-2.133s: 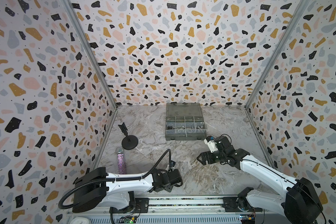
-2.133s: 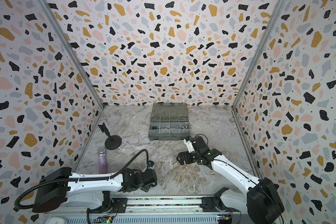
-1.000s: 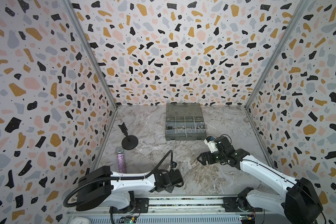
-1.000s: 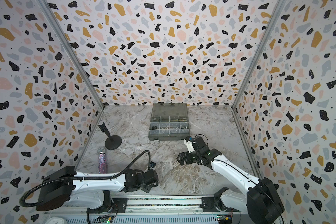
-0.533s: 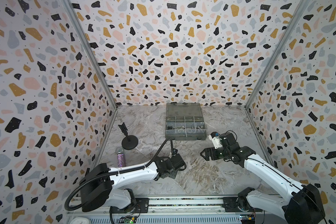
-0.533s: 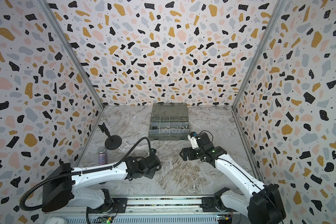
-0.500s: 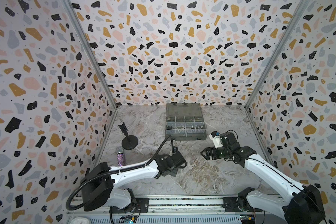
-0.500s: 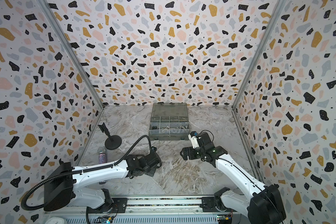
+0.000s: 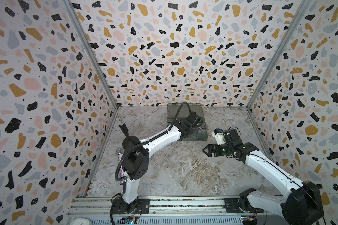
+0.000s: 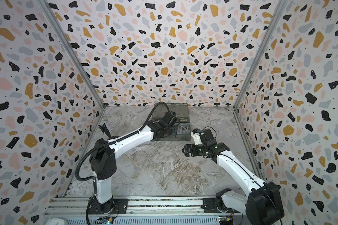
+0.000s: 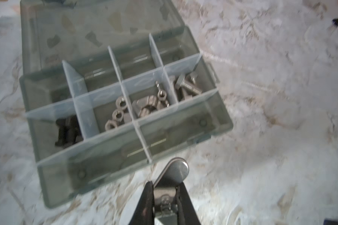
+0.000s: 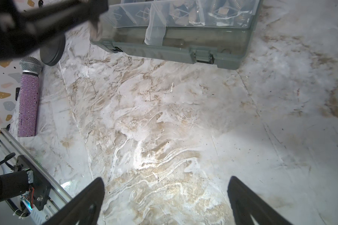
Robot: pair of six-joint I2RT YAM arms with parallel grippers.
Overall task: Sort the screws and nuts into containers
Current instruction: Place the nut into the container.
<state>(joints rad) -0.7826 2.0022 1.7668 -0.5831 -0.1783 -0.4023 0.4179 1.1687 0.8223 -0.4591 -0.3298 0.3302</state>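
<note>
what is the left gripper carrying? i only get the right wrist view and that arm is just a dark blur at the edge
observer: the left gripper is shut on a shiny silver wing nut, with one flat ear sticking out in front.
operator: which compartment already has wing nuts
observer: in the left wrist view, wing nuts lie in a middle-row compartment of the organizer box, between the small nuts and the silver hex bolts.
operator: any black screws in there
observer: yes, black screws sit in the end compartment of that row, beside the small nuts.
</note>
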